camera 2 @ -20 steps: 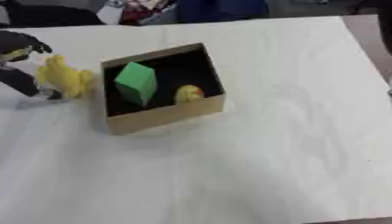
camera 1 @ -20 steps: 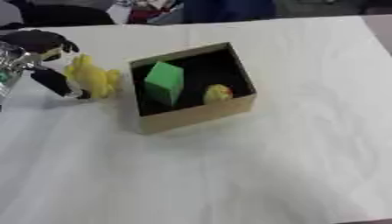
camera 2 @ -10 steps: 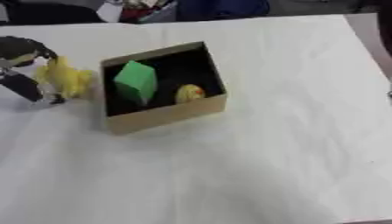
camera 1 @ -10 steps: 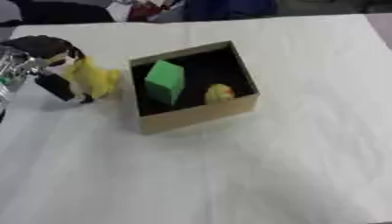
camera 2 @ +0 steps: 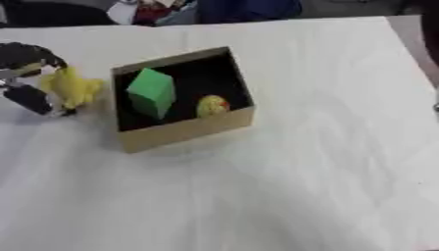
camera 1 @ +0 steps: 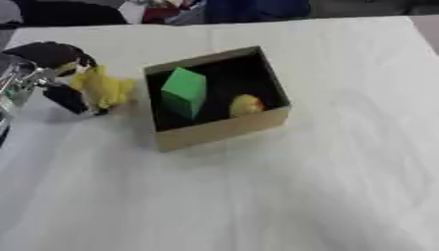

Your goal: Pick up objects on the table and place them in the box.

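An open cardboard box (camera 1: 225, 130) sits on the white table, a little left of centre. Inside it stand a green block (camera 1: 183, 92) and a small yellow-orange rounded thing (camera 1: 246, 104). Left of the box, my left hand (camera 1: 53, 63) has its black fingers curled round a yellow soft toy (camera 1: 103, 88), which is just off the table beside the box's left wall. My right hand shows in part at the right edge of the right eye view.
A white cloth (camera 1: 326, 186) covers the table and is wrinkled toward the right. Dark, red and blue shapes (camera 1: 171, 10) lie beyond the far edge. The table's right edge (camera 2: 418, 44) shows in the right eye view.
My left hand and the yellow toy have come down slightly and shifted a little toward the box. The box and its contents have stayed put.
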Tool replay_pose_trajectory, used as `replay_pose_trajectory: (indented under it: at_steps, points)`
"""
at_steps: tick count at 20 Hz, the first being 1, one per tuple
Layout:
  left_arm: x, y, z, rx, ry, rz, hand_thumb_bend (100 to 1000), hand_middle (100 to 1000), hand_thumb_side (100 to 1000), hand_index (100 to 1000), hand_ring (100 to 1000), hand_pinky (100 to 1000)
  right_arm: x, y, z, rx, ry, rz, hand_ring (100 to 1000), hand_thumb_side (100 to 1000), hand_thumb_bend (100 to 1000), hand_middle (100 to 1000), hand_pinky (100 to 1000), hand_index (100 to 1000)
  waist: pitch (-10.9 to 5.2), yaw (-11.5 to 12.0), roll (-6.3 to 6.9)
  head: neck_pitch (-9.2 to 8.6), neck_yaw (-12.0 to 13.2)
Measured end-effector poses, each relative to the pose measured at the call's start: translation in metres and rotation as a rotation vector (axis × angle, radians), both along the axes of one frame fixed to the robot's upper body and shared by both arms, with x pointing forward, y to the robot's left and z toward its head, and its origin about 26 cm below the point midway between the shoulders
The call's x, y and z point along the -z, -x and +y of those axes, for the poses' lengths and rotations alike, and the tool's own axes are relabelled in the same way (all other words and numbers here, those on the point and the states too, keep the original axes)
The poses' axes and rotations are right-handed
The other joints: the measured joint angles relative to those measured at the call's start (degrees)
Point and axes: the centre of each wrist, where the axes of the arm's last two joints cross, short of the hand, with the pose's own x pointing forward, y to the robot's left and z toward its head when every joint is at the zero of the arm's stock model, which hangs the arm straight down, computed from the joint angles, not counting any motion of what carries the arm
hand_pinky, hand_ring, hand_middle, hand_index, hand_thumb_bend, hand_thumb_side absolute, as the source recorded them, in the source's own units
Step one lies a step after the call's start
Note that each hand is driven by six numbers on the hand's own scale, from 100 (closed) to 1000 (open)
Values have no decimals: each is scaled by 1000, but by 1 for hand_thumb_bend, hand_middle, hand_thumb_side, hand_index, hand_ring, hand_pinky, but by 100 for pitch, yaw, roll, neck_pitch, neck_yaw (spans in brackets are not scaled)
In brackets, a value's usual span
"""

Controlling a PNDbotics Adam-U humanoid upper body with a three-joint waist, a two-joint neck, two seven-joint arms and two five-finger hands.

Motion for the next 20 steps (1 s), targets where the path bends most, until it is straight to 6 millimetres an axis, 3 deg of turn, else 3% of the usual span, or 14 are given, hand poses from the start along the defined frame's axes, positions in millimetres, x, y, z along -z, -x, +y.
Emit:
replay_pose_trajectory:
  at_steps: [4,11,20]
  points:
    - [2,-2,2,-14,10,-6,531,757,649,869,817,654,0,0,0,0,0,0,801,1000,100,641,923,900,9,-13,9,-9,6]
    - [5,-4,2,-27,30,-30,469,671,648,806,775,619,0,0,0,0,0,0,801,1000,100,641,924,901,31,-50,22,-77,29]
    - [9,-7,-1,-19,69,-49,181,588,662,730,710,560,-1,0,-1,2,-5,-3,802,1000,100,640,926,902,41,-71,20,-97,52]
